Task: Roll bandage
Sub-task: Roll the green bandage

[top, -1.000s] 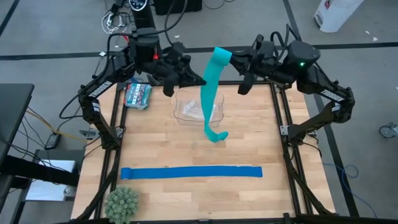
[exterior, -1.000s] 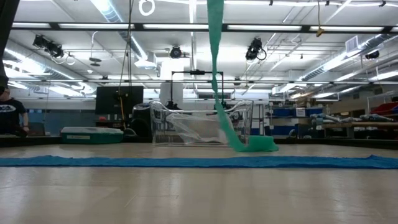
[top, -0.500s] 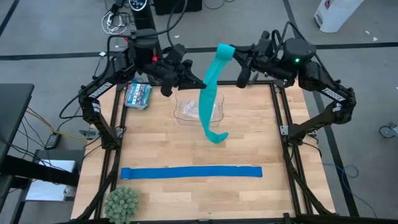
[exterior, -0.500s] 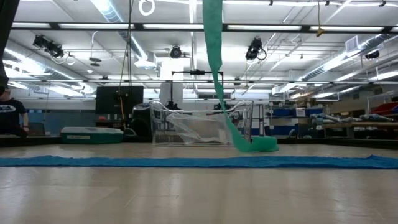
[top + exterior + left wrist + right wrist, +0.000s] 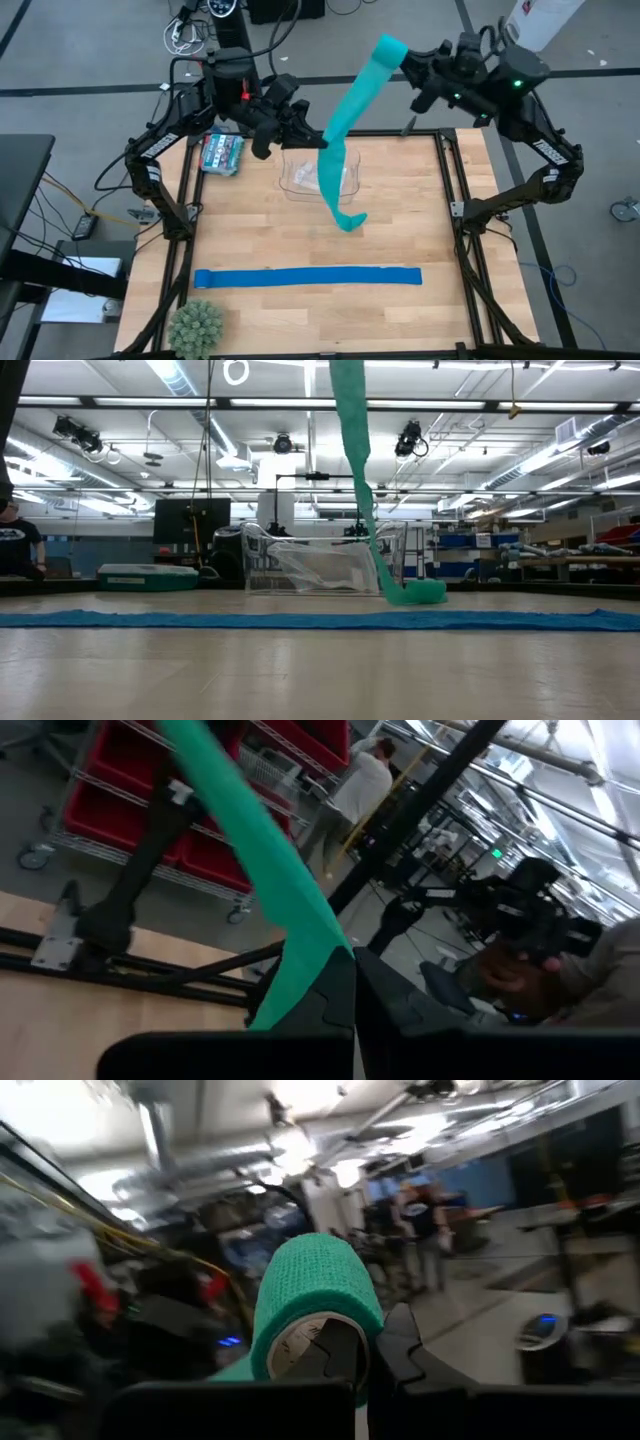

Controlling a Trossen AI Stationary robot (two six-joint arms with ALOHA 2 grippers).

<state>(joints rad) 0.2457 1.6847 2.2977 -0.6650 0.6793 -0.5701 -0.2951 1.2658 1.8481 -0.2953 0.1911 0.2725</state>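
The teal bandage (image 5: 352, 95) runs as a taut band from a small roll (image 5: 388, 47), high beyond the table's far edge, slanting down to my left gripper (image 5: 318, 140), which is shut on it. From there it hangs down, and its crumpled end (image 5: 350, 220) rests on the table; the low view shows that end (image 5: 412, 593). My right gripper (image 5: 405, 62) is shut on the roll (image 5: 315, 1295). Both grippers are above the low view's frame. My left gripper pinches the flat strip (image 5: 298, 982) between its two fingers, partway along its length, coming about level from the table's left. The fingers lie across the strip. Above the hold the strip is taut; below it the strip hangs to the table. My right gripper holds the roll at its open end (image 5: 300, 1348), where the cardboard core shows. One finger (image 5: 340, 1352) stands at the core's opening and the other (image 5: 397, 1342) against the roll's outer side. The roll is lifted clear, with the strip running taut from it.
A clear plastic container (image 5: 300, 178) stands at the table's far middle, under the hanging strip. A royal-blue strip (image 5: 308, 277) lies flat across the near part. A small teal-and-white packet (image 5: 222, 152) lies far left, and a spiky green ball (image 5: 195, 328) sits at the near left corner.
My right gripper has carried the roll up and toward the table's far right, rolling its wrist. The band between the two grippers has grown longer and slants more. My left gripper has stayed about where it was, and the bandage's end has stayed on the table.
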